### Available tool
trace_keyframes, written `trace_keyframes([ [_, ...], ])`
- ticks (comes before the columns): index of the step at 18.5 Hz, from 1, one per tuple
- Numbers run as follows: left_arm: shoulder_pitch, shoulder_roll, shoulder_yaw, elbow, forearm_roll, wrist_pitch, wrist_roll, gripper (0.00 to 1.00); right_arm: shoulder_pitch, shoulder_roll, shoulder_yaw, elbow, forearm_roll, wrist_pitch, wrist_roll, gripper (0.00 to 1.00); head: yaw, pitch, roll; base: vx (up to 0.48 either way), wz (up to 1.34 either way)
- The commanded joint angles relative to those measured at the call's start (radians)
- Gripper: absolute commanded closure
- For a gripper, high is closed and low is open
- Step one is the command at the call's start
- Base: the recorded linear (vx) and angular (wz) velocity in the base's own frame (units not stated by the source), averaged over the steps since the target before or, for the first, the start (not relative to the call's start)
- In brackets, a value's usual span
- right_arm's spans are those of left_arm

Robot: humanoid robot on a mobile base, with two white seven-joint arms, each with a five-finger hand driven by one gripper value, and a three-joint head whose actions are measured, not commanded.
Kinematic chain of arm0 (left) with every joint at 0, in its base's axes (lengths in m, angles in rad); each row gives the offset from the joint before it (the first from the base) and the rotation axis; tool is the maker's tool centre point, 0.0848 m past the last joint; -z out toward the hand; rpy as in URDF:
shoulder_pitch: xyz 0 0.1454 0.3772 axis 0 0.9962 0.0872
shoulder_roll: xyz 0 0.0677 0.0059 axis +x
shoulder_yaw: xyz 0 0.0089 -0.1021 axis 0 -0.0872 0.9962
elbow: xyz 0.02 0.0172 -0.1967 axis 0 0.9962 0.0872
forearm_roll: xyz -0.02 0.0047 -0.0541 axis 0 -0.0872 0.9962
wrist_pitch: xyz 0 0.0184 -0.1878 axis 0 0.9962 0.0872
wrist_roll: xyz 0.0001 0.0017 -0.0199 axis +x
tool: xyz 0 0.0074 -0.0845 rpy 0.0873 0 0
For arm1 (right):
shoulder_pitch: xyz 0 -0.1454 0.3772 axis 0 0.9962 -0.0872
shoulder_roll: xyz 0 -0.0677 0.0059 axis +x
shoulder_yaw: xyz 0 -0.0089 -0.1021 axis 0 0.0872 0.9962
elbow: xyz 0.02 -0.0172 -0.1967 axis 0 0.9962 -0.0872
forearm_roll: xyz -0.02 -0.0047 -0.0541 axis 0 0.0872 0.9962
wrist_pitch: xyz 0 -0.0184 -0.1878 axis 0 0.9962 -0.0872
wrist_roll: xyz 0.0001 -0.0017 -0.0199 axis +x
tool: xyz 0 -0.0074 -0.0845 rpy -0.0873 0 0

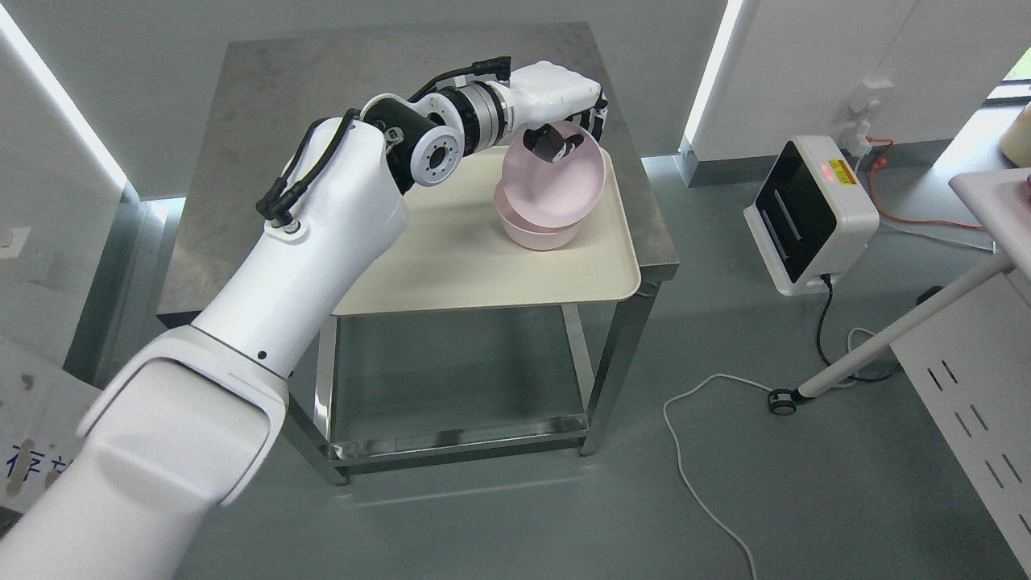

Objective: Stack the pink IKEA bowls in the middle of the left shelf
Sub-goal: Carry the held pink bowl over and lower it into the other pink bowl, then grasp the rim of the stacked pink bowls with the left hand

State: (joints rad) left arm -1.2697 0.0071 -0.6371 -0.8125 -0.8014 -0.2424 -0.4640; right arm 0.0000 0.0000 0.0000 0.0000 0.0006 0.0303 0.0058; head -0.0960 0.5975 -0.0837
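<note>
The left robot hand (564,121) grips the rim of a tilted, empty pink plastic bowl (556,181), thumb inside. It leans on a second pink bowl (533,229) standing upright beneath it, both on the cream rectangular tray (483,258) atop the steel table (266,121).

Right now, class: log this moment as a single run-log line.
arm: left | left hand: shut on upper pink bowl | bowl: tilted over lower pink bowl | on: cream tray, steel table | right arm: not in view
</note>
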Motion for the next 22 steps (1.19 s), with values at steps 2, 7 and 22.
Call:
trace_keyframes([
  [2,-0.043,0.010,0.028,0.124,-0.004,-0.003,0.001,0.93,0.029,-0.017,-0.011,-0.034,-0.001,0.003,0.000,0.00,0.0000,0.000,0.000,0.000,0.00],
  [7,-0.045,0.010,0.022,0.122,-0.004,-0.009,-0.013,0.92,0.029,-0.017,-0.012,-0.034,-0.001,0.003,0.000,0.00,0.0000,0.000,0.000,0.000,0.00],
  [22,-0.050,0.069,0.509,-0.112,0.011,-0.191,-0.377,0.12,0.029,-0.017,-0.012,-0.034,-0.001,0.005,0.000,0.00,0.0000,0.000,0.000,0.000,0.00],
])
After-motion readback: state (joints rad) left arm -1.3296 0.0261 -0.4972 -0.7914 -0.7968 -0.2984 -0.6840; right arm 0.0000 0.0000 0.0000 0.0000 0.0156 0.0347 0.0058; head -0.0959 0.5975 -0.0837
